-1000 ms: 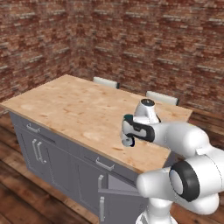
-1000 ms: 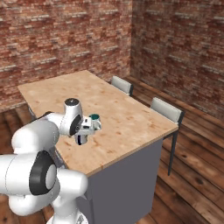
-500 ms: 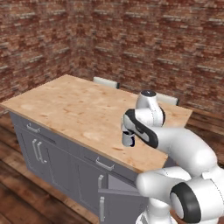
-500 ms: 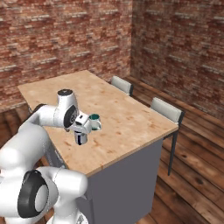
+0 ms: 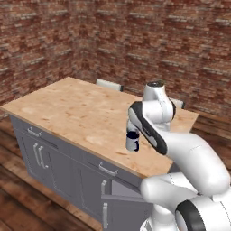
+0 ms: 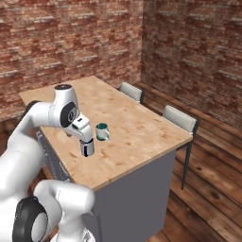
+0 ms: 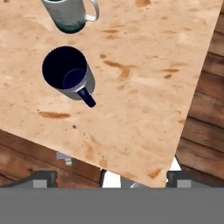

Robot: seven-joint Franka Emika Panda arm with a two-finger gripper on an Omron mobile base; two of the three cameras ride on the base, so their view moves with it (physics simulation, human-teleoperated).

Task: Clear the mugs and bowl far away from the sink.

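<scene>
I count two mugs on my counter (image 6: 142, 137): one navy-inside mug (image 7: 68, 74) and one teal-inside mug (image 7: 70, 14). I count also two chairs, a near chair (image 6: 180, 120) and a far chair (image 6: 131, 91).

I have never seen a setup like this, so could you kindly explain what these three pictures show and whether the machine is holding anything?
It is a rendered kitchen with a white robot arm on a driving base. Two pictures come from cameras behind the arm, left and right; the third looks down from its hand. On the wooden counter stand two mugs, side by side: a navy mug and a teal mug. The gripper is open above the navy mug and holds nothing.
</scene>
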